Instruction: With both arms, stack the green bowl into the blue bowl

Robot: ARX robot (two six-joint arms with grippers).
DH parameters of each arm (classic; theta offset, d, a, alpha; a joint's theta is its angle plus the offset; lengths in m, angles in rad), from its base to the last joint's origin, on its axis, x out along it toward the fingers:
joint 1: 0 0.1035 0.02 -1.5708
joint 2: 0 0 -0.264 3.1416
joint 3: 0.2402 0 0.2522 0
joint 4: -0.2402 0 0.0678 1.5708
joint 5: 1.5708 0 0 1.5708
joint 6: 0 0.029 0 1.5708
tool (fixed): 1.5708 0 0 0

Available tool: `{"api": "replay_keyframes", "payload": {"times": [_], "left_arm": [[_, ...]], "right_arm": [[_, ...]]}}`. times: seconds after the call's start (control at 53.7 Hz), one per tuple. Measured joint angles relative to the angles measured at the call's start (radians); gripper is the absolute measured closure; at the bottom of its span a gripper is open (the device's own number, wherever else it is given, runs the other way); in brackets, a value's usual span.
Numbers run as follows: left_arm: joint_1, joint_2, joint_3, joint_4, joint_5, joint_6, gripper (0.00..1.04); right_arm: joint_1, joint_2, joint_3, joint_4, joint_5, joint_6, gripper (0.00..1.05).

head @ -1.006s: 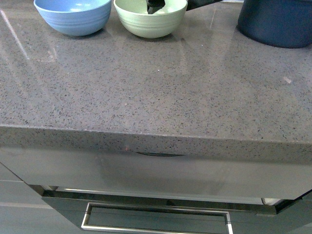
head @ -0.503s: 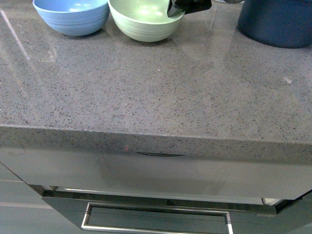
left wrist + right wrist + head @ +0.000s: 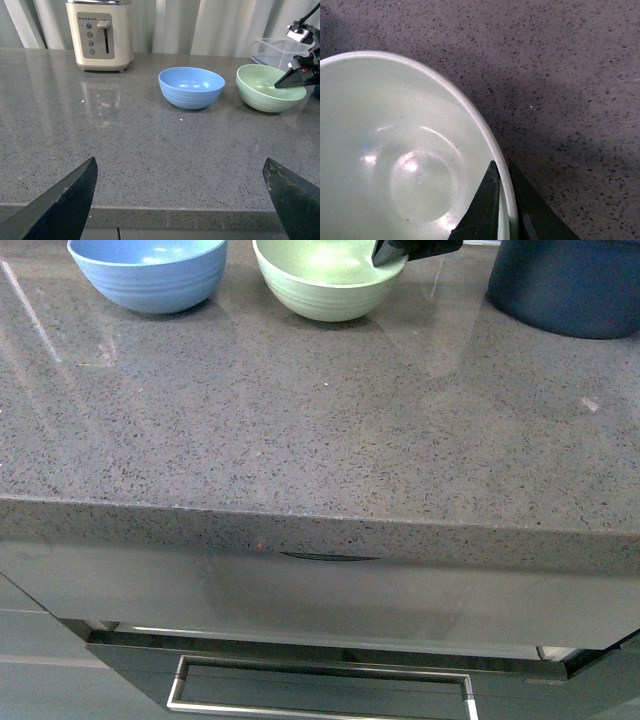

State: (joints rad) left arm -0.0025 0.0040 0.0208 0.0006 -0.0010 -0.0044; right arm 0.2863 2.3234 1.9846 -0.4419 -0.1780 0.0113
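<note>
Two bowls stand near the far edge of the grey speckled counter [image 3: 320, 430]: the blue bowl [image 3: 150, 280] on the left and the green bowl [image 3: 325, 285] near it on the right, with a gap between them. We note the right gripper [image 3: 395, 252] pinched on the green bowl's right rim. Its wrist view shows one finger [image 3: 482, 210] inside the wall and the other outside, closed on the rim. The left gripper [image 3: 179, 161] hangs over the near counter, jaws wide apart, holding nothing.

Right of the green bowl stands a dark navy pot [image 3: 565, 290], apart from it. Only the left wrist view shows a cream toaster [image 3: 100, 35] behind and left of the blue bowl, and a clear container [image 3: 272, 50] behind the green bowl. The toaster's markings are too small to read. A drawer handle [image 3: 320, 680] shows only in the front view.
</note>
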Motion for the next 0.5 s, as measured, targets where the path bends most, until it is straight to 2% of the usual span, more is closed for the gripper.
{"api": "replay_keyframes", "payload": {"times": [0.205, 0.503], "left_arm": [[0.000, 0.000, 0.000, 0.000, 0.000, 0.000, 0.07], [0.000, 0.000, 0.000, 0.000, 0.000, 0.000, 0.07]], "right_arm": [[-0.014, 0.007, 0.077, -0.057, 0.011, -0.029, 1.03], [-0.016, 0.064, 0.344, -0.199, -0.004, -0.071, 1.03]]}}
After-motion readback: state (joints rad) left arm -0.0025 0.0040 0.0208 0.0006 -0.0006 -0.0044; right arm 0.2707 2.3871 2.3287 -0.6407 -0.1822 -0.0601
